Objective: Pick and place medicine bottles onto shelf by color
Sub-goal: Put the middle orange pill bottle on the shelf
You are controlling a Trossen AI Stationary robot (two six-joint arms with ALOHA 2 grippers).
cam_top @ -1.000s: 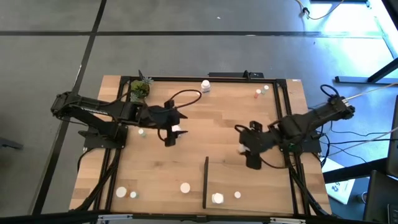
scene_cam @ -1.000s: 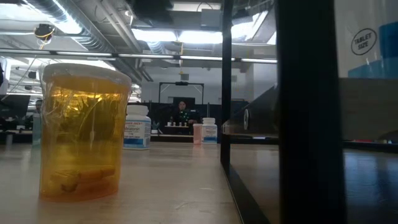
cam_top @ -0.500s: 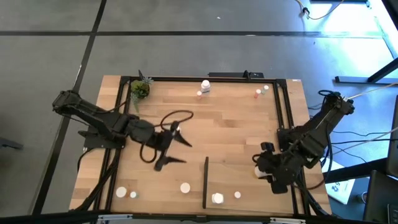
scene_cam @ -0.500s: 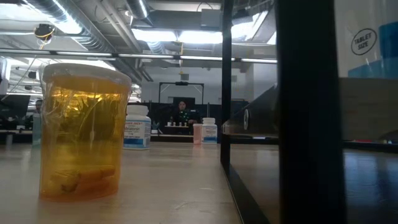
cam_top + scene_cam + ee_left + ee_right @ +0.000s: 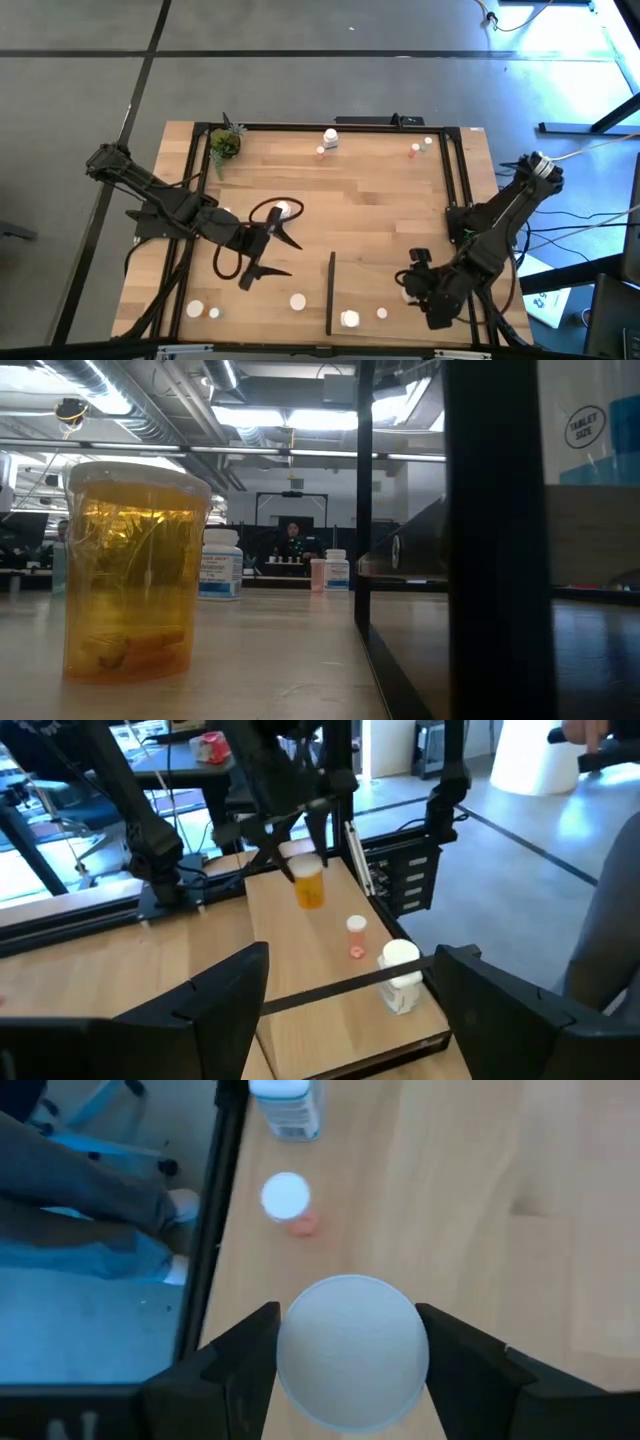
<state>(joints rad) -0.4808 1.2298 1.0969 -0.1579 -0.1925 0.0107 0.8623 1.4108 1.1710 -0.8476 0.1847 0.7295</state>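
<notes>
Between the right tool (image 5: 350,1380) jaws sits a white-capped bottle (image 5: 350,1352); left tool (image 5: 268,255) wide.

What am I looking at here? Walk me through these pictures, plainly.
This is a robot with two dark arms at a wooden table, each ending in a two-fingered tool. The high view looks straight down. The low view sits at tabletop level, right behind an amber bottle. The other two pictures come from cameras on the arms' wrists.

Small medicine bottles stand scattered about, with a potted plant in one corner. The panel beside the black strip is the shelf, where bottles get sorted.

The right tool is closed on a white-capped bottle above the shelf. The left tool is open and empty, near the table's middle.
</notes>
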